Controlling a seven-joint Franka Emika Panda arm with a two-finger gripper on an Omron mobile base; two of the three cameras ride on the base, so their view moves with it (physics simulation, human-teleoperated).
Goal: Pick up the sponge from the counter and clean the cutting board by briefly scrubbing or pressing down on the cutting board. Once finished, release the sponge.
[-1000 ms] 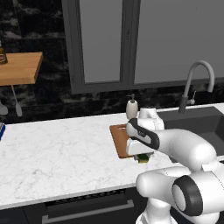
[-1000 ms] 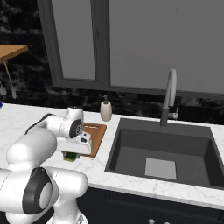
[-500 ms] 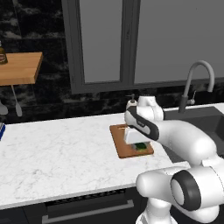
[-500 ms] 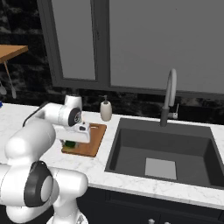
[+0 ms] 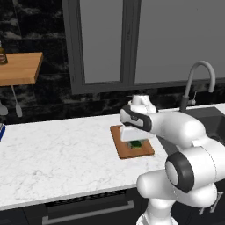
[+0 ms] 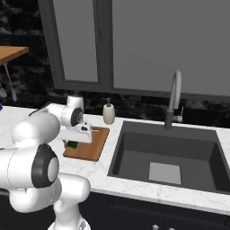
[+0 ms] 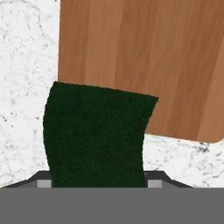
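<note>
The two-finger gripper [image 5: 136, 141] at the end of the white arm is pinching the small rectangular sponge [image 5: 136, 143], dark green scrub layer showing, between its fingers. In the hand view the green sponge [image 7: 97, 135] bulges up from between the finger tips which show on either side of its base, so the grip is read from the way the block sits clamped there. The sponge hangs low over the flat rectangular reddish-brown wooden cutting board [image 5: 132, 147], above its near part. Whether it is pressed onto the wood or held just above it cannot be told. In the right base view the gripper [image 6: 77, 139] with the sponge [image 6: 72, 144] is over the left side of the cutting board [image 6: 92, 146].

The board lies on the long white marble counter [image 5: 57, 158], just left of the dark sink [image 6: 166, 157] with its curved grey faucet [image 6: 174, 101]. A white soap dispenser [image 6: 108, 112] stands behind the board.

As a judgement: picking up the sponge is done and it has been brought to the board. Scrubbing or pressing looks to be at hand or under way. What is left is finishing that press and then opening the fingers to release the sponge.
</note>
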